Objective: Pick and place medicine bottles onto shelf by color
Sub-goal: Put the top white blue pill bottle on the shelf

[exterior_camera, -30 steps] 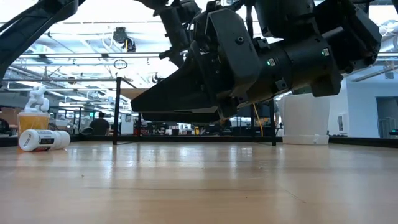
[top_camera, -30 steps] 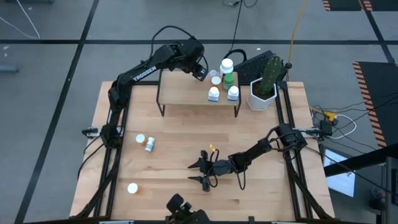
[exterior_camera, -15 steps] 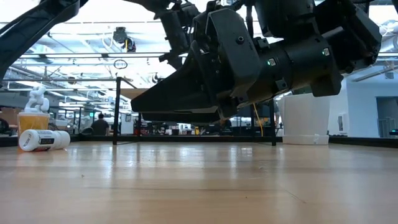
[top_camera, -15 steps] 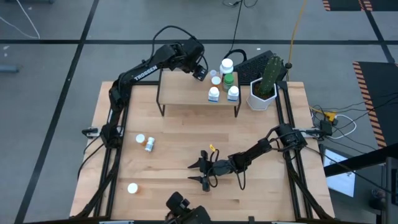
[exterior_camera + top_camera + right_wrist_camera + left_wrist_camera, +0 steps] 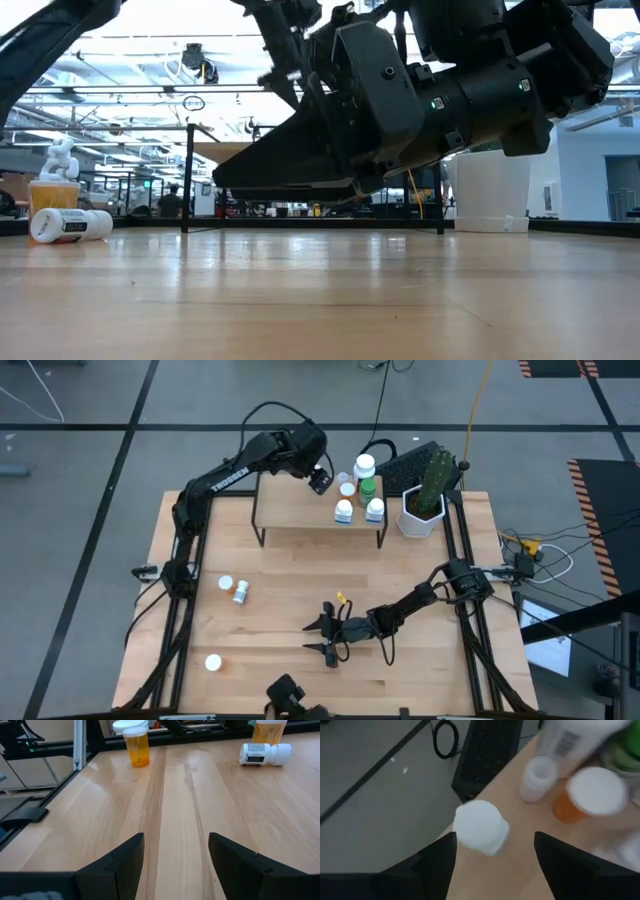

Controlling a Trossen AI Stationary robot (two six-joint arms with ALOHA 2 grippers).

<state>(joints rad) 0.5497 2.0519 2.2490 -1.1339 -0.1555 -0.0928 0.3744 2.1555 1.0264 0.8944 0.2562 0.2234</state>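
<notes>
The shelf (image 5: pixel 300 510) stands at the table's far side. Several medicine bottles cluster on its right end: white-capped ones (image 5: pixel 344 510) (image 5: pixel 375 510), a green one (image 5: pixel 368 486) and a tall white one (image 5: pixel 365 463). My left gripper (image 5: pixel 320 478) hovers open above the shelf's middle. In the left wrist view (image 5: pixel 495 845) its fingers stand on either side of a small white bottle (image 5: pixel 480 826), which stands upright near the shelf's far edge. My right gripper (image 5: pixel 312 637) waits open and holds nothing, low over the table's near middle.
Three loose bottles remain on the table's left: a white one lying on its side (image 5: pixel 226 583), an orange one beside it (image 5: pixel 240 592), and one nearer the front (image 5: pixel 212 662). A white cactus planter (image 5: pixel 422 510) stands right of the shelf, with a keyboard (image 5: pixel 410 465) behind it.
My left gripper has risen a little above the shelf's middle and rolled slightly about its own pointing line. The bottles on the shelf and on the table stand as they did.
</notes>
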